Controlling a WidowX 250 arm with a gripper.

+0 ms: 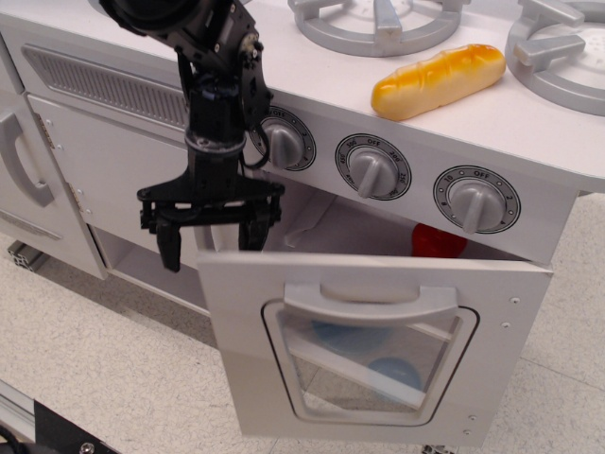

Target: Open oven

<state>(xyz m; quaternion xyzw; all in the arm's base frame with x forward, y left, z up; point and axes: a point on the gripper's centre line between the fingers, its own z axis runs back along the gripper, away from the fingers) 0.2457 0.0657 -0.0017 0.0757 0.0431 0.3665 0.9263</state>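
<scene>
- Fingers (170, 248) spread wide, gripping nothing.
- Gripper (211, 244) parked at the top left corner of the oven door (369, 350), one finger seemingly tucked behind the edge, hard to say for sure.
- Oven (397, 284) under the knobs (373, 168), door already tilted out partway, gap along the top, red thing (437, 241) visible inside.
- Partly open, not fully down yet; probably more pulling needed.
- Toy bread (438, 80) up on the stovetop, out of the way.

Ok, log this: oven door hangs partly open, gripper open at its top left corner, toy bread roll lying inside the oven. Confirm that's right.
Not quite. The bread roll lies on the stovetop between the burners, not inside the oven. The observation.image view shows it above the knobs. The rest holds: the door hangs partly open and the gripper is open at its top left corner.
</scene>
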